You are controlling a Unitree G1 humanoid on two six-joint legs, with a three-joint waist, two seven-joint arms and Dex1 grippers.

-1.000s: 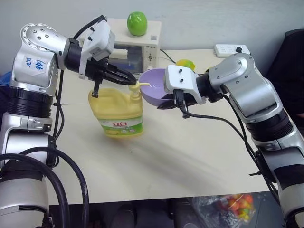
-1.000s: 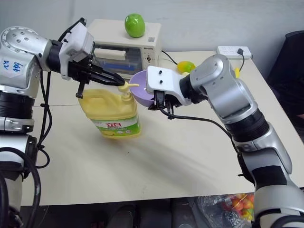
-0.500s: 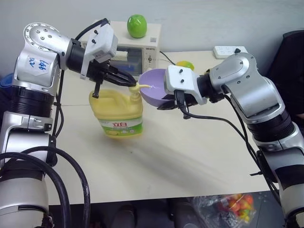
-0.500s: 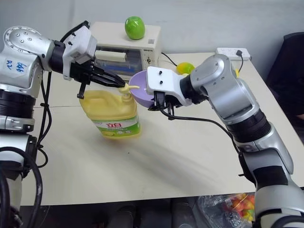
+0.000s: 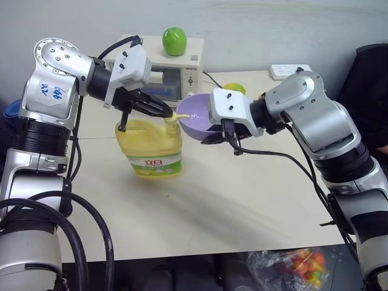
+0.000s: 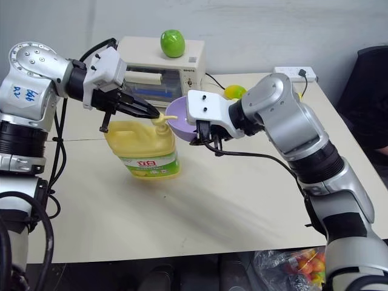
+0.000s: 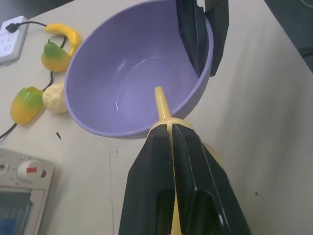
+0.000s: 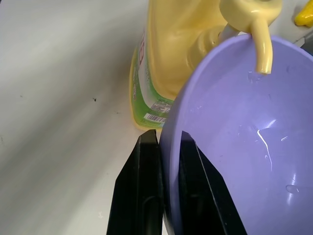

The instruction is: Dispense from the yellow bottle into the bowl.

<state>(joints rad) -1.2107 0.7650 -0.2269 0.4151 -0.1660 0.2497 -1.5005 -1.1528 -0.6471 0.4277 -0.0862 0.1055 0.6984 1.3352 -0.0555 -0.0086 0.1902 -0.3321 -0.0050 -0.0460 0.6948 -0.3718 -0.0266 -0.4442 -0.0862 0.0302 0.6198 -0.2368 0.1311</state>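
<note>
The yellow bottle (image 5: 149, 148) stands upright on the table (image 5: 242, 200), label facing me. My left gripper (image 5: 166, 112) is shut, and its fingertips (image 7: 164, 139) rest on top of the pump head. The pump spout (image 7: 162, 102) reaches over the rim of the bowl (image 5: 195, 114). That lavender bowl is held tilted, off the table and right beside the bottle. My right gripper (image 8: 168, 144) is shut on its rim, one finger inside and one outside. A thin wet streak glints inside the bowl (image 8: 244, 161).
A white toaster oven (image 5: 176, 66) with a green apple (image 5: 174, 31) on top stands behind the bottle. Small yellow fruits (image 5: 235, 88) and a power strip (image 5: 286, 71) lie at the back right. A bag of fruit (image 5: 291, 267) hangs below the table's front edge.
The whole picture has shifted a little. Both grippers keep their places: the left on the pump top, the right holding the bowl under the spout.
</note>
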